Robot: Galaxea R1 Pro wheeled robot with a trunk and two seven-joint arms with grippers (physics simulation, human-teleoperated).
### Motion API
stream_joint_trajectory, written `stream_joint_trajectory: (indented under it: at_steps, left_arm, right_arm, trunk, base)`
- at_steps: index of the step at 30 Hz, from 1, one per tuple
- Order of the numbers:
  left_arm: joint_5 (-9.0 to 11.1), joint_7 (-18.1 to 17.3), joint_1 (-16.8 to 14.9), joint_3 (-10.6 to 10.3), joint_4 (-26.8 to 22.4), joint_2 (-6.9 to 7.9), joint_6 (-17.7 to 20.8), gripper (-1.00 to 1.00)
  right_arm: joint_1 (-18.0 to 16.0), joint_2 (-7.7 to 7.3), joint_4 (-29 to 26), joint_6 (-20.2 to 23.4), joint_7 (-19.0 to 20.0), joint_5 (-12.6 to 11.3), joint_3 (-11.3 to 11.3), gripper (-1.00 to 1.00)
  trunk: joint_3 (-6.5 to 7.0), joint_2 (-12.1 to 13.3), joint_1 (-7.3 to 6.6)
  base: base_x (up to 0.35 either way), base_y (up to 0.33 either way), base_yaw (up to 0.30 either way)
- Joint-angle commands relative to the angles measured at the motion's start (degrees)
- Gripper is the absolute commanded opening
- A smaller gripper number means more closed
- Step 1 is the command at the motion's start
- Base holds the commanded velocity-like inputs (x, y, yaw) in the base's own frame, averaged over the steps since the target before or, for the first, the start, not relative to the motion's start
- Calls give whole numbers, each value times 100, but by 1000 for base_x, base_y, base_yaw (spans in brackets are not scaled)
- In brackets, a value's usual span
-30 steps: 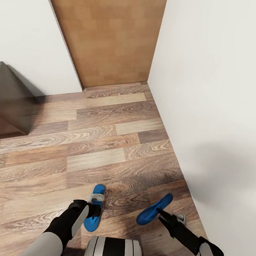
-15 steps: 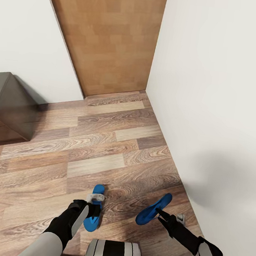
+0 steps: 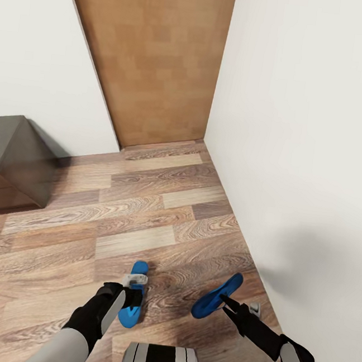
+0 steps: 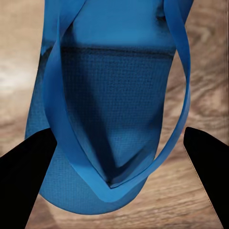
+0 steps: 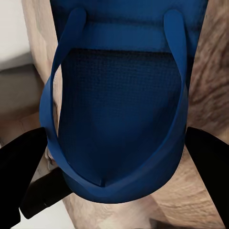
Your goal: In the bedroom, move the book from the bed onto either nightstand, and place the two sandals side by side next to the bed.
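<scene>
Both bright blue sandals are held above the wood-plank floor. In the head view my left gripper [image 3: 133,289] is shut on one sandal [image 3: 133,307], which points away from me. My right gripper [image 3: 228,303] is shut on the other sandal [image 3: 215,297], which tilts toward the right wall. The left wrist view looks onto its sandal [image 4: 114,95] and straps, with a black finger [image 4: 24,181] at each side. In the right wrist view, that sandal [image 5: 119,109] likewise sits between the dark fingers [image 5: 210,167]. The book and the bed are out of view.
A low dark brown cabinet [image 3: 11,164] stands against the left wall; whether it is a nightstand I cannot tell. A wooden door [image 3: 155,60] closes the far corner. A white wall [image 3: 307,161] runs close along my right. Plank floor [image 3: 144,210] lies ahead.
The whole view has shifted: door, floor and cabinet sit lower in the picture, so the camera has moved. Both sandals stay in the grippers as before.
</scene>
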Motion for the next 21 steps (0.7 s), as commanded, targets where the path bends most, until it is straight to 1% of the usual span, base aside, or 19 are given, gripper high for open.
stream_joint_trajectory:
  at_steps: [1,21]
  left_arm:
    - [52,41,0,8,-8,-4,28,-100]
    - [52,41,0,0,-8,-7,26,-100]
  right_arm:
    - [-2,1,1,31,7,-6,-8,-100]
    - [-2,8,1,29,-13,-5,0,-100]
  trunk:
    - [19,0,-3]
    - [462,27,-55]
  base:
    - [0,0,0]
    - [0,0,0]
